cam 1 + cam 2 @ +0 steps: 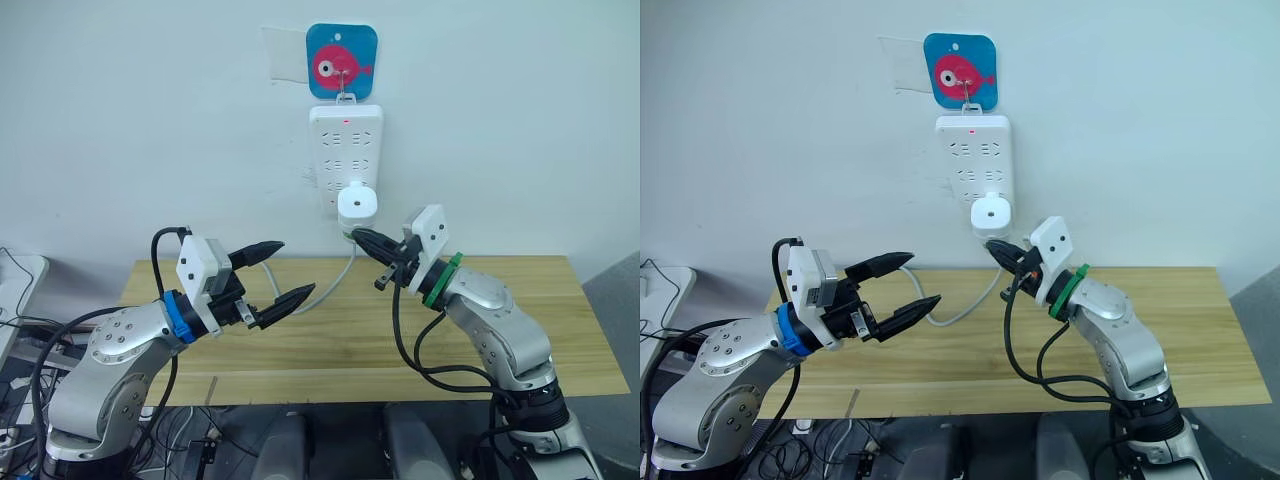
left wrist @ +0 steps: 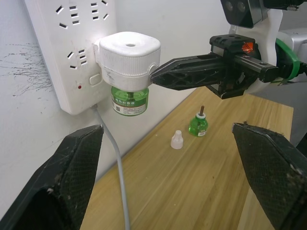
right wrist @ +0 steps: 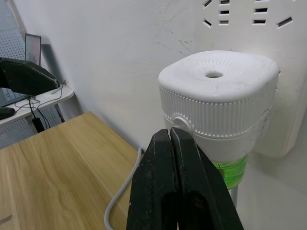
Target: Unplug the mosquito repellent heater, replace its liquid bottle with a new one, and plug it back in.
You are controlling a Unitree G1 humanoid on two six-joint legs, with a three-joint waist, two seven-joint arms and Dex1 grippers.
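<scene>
On the wall above the wooden surface (image 1: 300,350), a white power strip (image 1: 345,150) is hanging under a blue fish hook plate (image 1: 340,62). The mosquito repellent heater (image 1: 357,205) is sitting plugged into the strip's lower end, green liquid bottle (image 2: 129,100) screwed in underneath. Left end effector (image 1: 280,275) is hovering over the surface, fingers spread wide. Right end effector (image 1: 362,238) is pointing at the heater's side — fingers pressed together, gripping nothing. A spare green bottle (image 2: 198,124) and a white cap (image 2: 177,140) are standing on the surface, just beside each other.

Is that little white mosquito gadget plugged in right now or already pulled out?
Plugged in. The mosquito repellent heater sits flush against the power strip on the wall, its green bottle hanging below.
</scene>
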